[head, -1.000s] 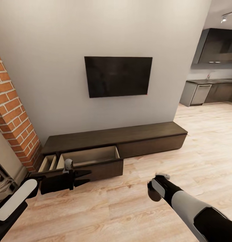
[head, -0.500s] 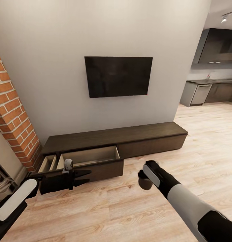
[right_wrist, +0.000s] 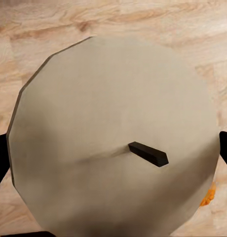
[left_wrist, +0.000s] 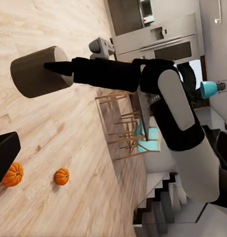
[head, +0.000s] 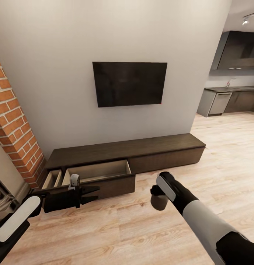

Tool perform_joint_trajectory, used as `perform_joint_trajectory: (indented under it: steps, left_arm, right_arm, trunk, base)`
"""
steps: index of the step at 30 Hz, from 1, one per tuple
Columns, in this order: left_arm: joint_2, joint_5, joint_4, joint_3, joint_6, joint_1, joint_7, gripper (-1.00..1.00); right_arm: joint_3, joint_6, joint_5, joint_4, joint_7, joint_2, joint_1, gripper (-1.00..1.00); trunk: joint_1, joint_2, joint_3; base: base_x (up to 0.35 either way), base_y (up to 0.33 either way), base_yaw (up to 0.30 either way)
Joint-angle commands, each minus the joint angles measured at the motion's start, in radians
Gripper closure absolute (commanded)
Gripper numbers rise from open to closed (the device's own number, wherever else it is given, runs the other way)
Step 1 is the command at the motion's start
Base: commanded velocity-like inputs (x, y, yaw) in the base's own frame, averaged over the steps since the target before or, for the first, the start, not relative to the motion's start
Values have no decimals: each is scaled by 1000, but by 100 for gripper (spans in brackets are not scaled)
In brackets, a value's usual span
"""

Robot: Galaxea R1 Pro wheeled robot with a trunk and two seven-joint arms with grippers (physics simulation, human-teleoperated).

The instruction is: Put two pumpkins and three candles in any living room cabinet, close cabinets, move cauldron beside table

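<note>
Nearest the camera in the head view, the right gripper (head: pixel 159 200) hung over the wood floor (head: pixel 141 228), its fingers closed on a candle (head: pixel 159 202) that showed there as a dim grey lump under the wrist. The right wrist view gave the candle's flat beige top (right_wrist: pixel 113 138) with its short dark wick (right_wrist: pixel 148 153), and an orange sliver at its edge (likely a pumpkin, too little to be sure). The left wrist view saw the same candle (left_wrist: pixel 37 70) from the side, clamped at the right gripper's tip (left_wrist: pixel 56 67), and two pumpkins (left_wrist: pixel 61 176) lying on the floor near each other. The left gripper (head: pixel 91 194) was held level with its fingers spread apart, empty, just in front of the cabinet (head: pixel 141 149), whose open drawer (head: pixel 99 171) showed a pale inside. Above on the wall hung a dark television (head: pixel 129 83), with brick (head: pixel 12 125) at the left and a kitchen (head: pixel 233 95) far right.
</note>
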Motion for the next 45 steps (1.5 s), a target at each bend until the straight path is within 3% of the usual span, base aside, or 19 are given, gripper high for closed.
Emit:
perform_joint_trajectory:
  steps: [1, 7, 10, 15, 19, 23, 34, 45]
  left_arm:
    - [1, -5, 1, -1, 0, -1, -8, -100]
    - [0, -4, -4, -1, 1, 0, -8, -100]
    - [0, -3, -7, -2, 1, 0, -9, -100]
    - [0, 3, -8, -6, 2, 0, -11, -100]
    - [2, 47, -4, -9, 3, 1, -10, -100]
    - [10, 60, 2, -10, 3, 6, -10, -100]
    - [16, 61, 2, -10, 3, 8, -10, -100]
    - [16, 61, 1, -10, 3, 9, -10, -100]
  right_arm:
    - [-10, 18, -11, -27, -10, -2, -1, 100]
    - [-35, 99, -13, -184, -10, -1, 1, 100]
    - [-37, 109, -14, -214, -10, 0, 2, 100]
    - [-37, 112, -15, -223, -10, 0, 2, 100]
    - [-37, 110, -15, -224, -10, 0, 2, 100]
    - [-36, 109, -15, -224, -10, 1, 2, 100]
    - [-35, 106, -14, -224, -8, 2, 2, 100]
    - [-33, 106, -13, -223, -10, 9, 2, 100]
  trunk:
    - [0, -1, -1]
    - [0, -1, -1]
    - [0, -1, -1]
    - [0, -1, -1]
    - [0, -1, -1]
    - [0, -1, -1]
    - [0, -1, -1]
    - [0, -1, -3]
  base:
    - [56, 0, 0]
    - [22, 0, 0]
    - [2, 0, 0]
    - [0, 0, 0]
    - [32, 1, 0]
    - [228, 50, 0]
    - [123, 46, 13]
    - [11, 6, 252]
